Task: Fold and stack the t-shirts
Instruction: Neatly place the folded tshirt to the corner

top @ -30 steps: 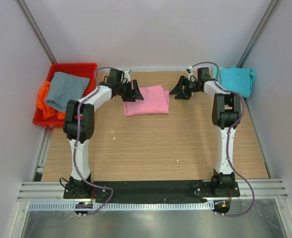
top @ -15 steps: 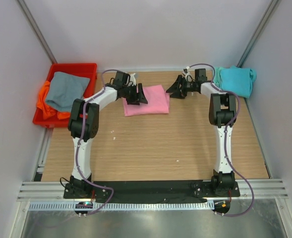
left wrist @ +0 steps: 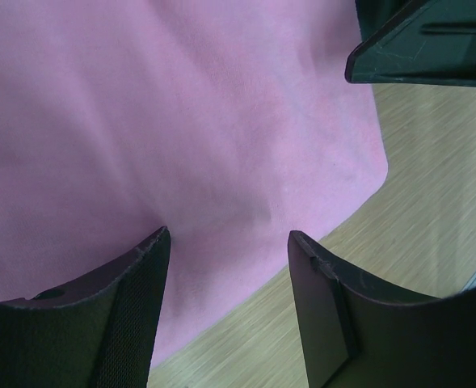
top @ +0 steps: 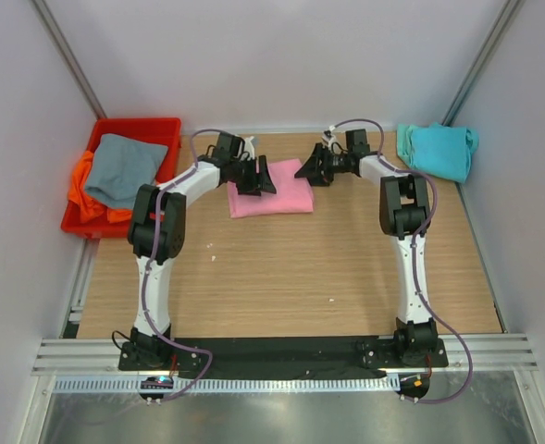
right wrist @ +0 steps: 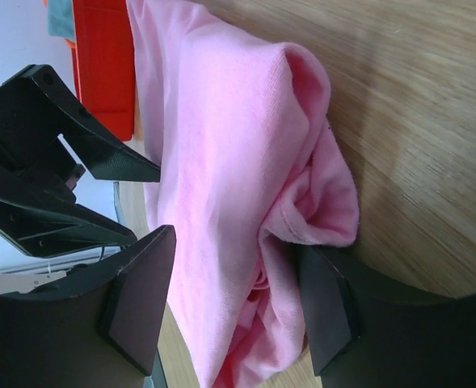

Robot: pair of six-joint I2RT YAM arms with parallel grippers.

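Top external view shows us the folded pink cloth t-shirt [top: 274,192] lying far-centre on the wooden table [top: 281,277]. Our left gripper [top: 259,178] hovers over its middle, jaws spread. Our right gripper [top: 307,172] straddles its bunched right edge, jaws also apart. 1 teal cloth t-shirt [top: 437,151] lies far right. The grey cloth shirt [top: 122,166] and orange cloth shirt [top: 81,196] fill the red plastic bin [top: 138,125].

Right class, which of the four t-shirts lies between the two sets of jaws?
The pink t-shirt; the teal t-shirt lies at the far right corner, the grey t-shirt and orange t-shirt in the red bin.
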